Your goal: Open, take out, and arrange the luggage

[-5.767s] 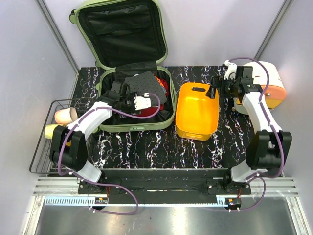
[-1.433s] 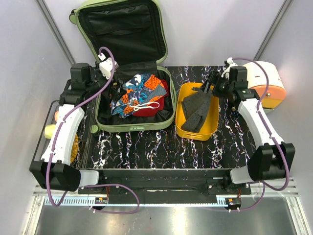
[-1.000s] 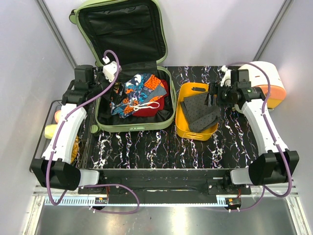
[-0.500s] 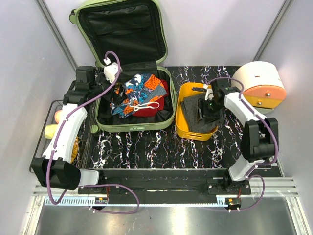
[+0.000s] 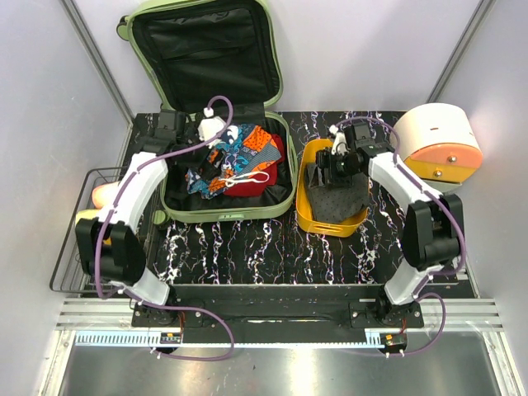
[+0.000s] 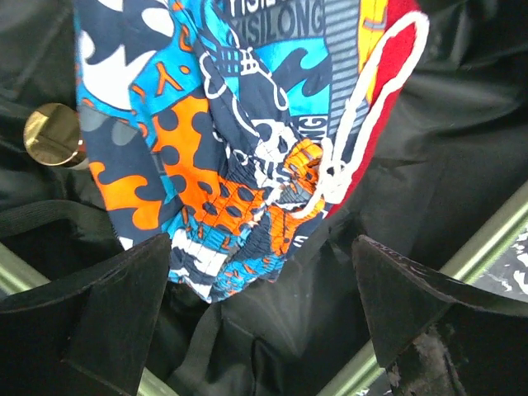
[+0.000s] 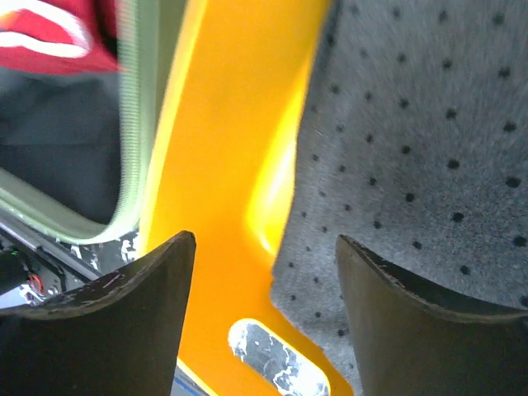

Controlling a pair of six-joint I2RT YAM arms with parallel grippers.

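Note:
The pale-green suitcase (image 5: 176,214) lies open at the back left, lid up against the wall, black lining showing. Inside lie patterned blue-orange shorts (image 5: 235,153) with a white drawstring and a red garment (image 5: 271,150); both show in the left wrist view (image 6: 247,148). My left gripper (image 5: 196,142) hovers open and empty over the suitcase's left side (image 6: 260,313). My right gripper (image 5: 326,169) is open over the yellow-orange tray (image 5: 309,216), above its wall (image 7: 223,165) and the grey dotted cloth (image 7: 412,148) lying in it.
A white and orange round appliance (image 5: 437,140) stands at the back right. A wire rack (image 5: 70,264) with cups hangs at the table's left edge. A gold round cap (image 6: 49,134) sits in the suitcase lining. Grey walls close in on both sides.
The grey dotted cloth went from the suitcase into the tray and was let go there. My left gripper moved right, over the shorts. My right gripper shifted left over the tray's edge.

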